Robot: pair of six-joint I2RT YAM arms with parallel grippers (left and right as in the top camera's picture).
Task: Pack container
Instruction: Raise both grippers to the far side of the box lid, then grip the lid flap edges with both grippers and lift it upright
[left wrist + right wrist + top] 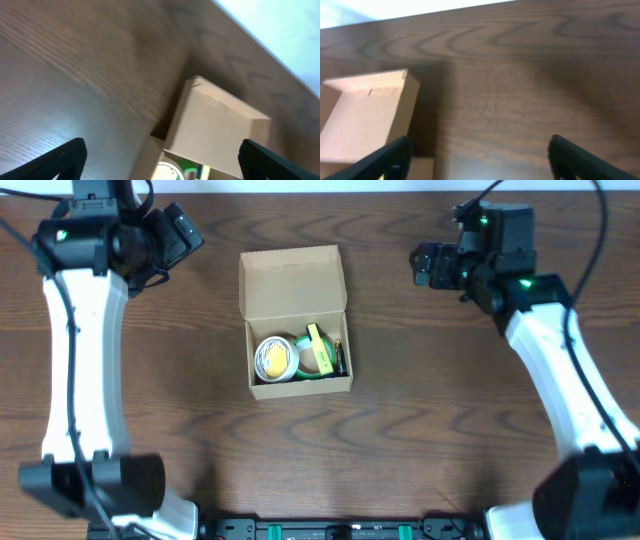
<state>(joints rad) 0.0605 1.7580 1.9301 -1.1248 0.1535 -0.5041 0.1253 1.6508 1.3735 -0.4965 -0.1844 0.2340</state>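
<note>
Container (292,280) open, small items (300,358) inside.

You see a plain tan-brown container (293,280) on a dark brown table (420,430) with wavy wood grain, a white roll (272,358) beside a green ring, a yellow pad (321,357), a thin black item (340,358), and a left arm (85,360) and right arm (560,370) in white with black joints.

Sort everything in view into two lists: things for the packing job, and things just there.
Job: container; white roll and yellow pad inside it; left tool; right tool.
Just there: wooden table.
</note>
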